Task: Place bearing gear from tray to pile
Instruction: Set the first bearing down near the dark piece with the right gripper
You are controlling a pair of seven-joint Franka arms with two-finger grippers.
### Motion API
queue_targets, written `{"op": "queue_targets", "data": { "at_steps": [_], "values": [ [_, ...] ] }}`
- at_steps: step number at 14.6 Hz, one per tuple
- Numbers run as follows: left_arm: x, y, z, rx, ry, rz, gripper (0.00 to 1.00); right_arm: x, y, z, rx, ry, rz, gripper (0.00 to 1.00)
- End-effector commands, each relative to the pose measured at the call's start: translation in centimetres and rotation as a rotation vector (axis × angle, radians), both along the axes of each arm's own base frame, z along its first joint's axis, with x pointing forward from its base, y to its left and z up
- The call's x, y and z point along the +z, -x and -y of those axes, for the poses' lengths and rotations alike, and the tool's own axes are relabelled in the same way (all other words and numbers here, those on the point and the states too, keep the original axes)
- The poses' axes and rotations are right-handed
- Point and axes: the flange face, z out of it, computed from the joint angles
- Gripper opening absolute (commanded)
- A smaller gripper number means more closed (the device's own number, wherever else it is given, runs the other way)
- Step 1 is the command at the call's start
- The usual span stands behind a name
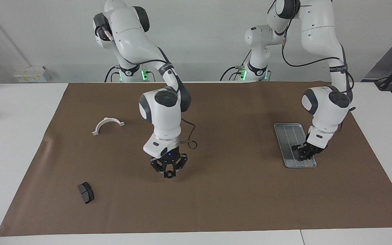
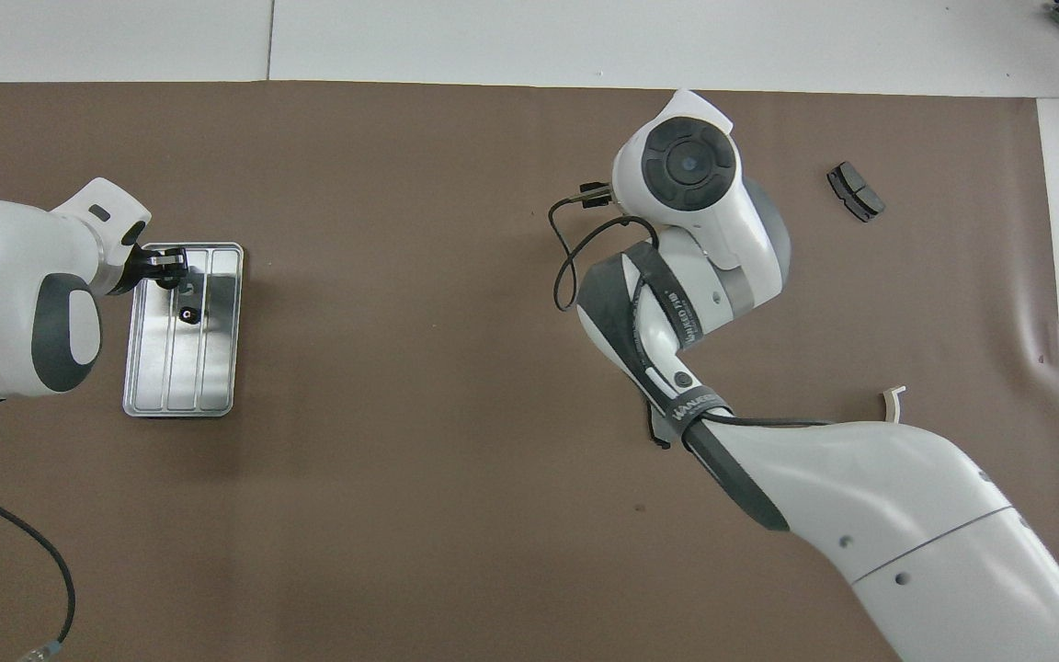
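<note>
Carrying a small black round gear [image 1: 169,174] between its fingertips, the right gripper [image 1: 169,173] hangs over the brown mat [image 1: 216,194] midway along the table, its fingers closed on the part. The gear is dark, ring-shaped and tiny against the gripper body. At the left arm's end lies the tray [image 1: 286,136], a flat silver-grey metal rectangle with rounded corners, a raised rim and lengthwise ridges. The left gripper [image 1: 304,153] is down over the tray's end farther from the robots; whether its fingers are parted or pinched cannot be told. In the overhead view one more small black gear [image 2: 188,315] rests on the tray's ridged floor [image 2: 180,377], just beside that gripper [image 2: 165,265]. Toward the right arm's end lie a white semicircular bracket [image 1: 108,125] and, farther from the robots, a dark grey brake pad [image 1: 86,192], well apart from each other.
</note>
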Motion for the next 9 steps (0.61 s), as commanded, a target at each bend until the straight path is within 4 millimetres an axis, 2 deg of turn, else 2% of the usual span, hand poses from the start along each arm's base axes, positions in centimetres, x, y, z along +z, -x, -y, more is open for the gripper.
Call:
{"op": "queue_targets", "data": {
  "at_steps": [1, 2, 4, 6, 9],
  "values": [
    [4.9, -0.4, 2.4, -0.034, 0.009, 0.041, 0.00, 0.5, 3.5, 7.9, 0.065, 0.048, -0.076, 0.00],
    [5.9, -1.1, 5.0, -0.074, 0.010, 0.046, 0.00, -0.2, 4.3, 10.6, 0.098, 0.047, -0.115, 0.00],
    [7.2, -1.8, 8.7, -0.124, 0.011, 0.080, 0.00, -1.3, 5.4, 15.9, 0.128, 0.010, -0.171, 0.00],
    [8.2, -2.6, 13.8, -0.182, 0.023, 0.108, 0.00, -2.8, 6.5, 20.6, 0.147, -0.022, -0.212, 0.00],
    [9.0, -3.0, 22.4, -0.216, 0.060, 0.150, 0.00, -4.7, 8.1, 23.7, 0.098, -0.070, -0.220, 0.00]
  ]
}}
